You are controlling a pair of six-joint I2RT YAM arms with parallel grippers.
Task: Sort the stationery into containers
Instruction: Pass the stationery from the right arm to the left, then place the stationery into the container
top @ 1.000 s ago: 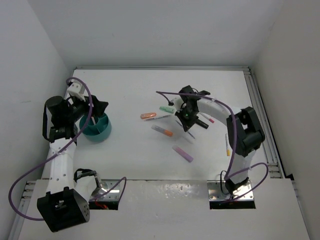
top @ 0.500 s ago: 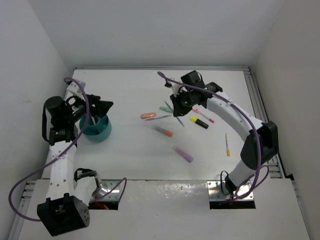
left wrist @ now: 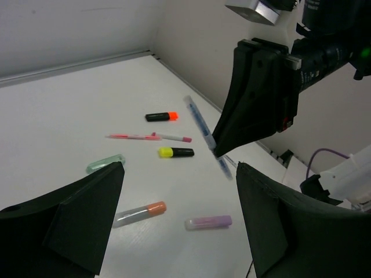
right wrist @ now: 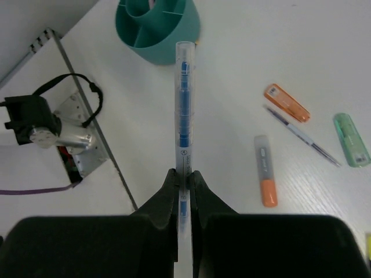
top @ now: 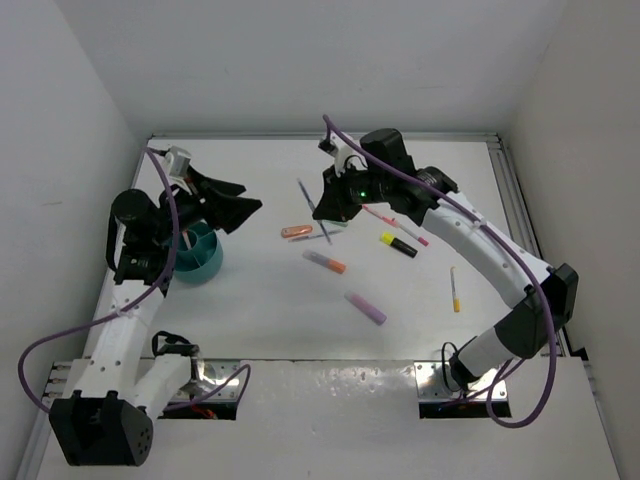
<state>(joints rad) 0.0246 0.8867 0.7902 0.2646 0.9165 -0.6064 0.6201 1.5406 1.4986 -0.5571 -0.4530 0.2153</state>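
Right wrist cam tells it best: right gripper [right wrist: 184, 176] is clamped tight near the middle of a clear pen with blue ink [right wrist: 182, 98]. Much of the shaft sticks out front, aimed roughly at the teal divided bowl [right wrist: 174, 43]. My guess is that leaves the free end to drop into a compartment first.

Pen's held up over the middle of the table [top: 260, 330], well apart from the bowl near the left edge. It's not all bare surface between them: an orange item and a loose pen lie there.

One snag to watch: left gripper [top: 238, 198], jaws spread wide and empty, hangs just beside the bowl on the approach side. Orange-capped marker [top: 326, 262] and purple marker [top: 366, 307] lie unsorted.
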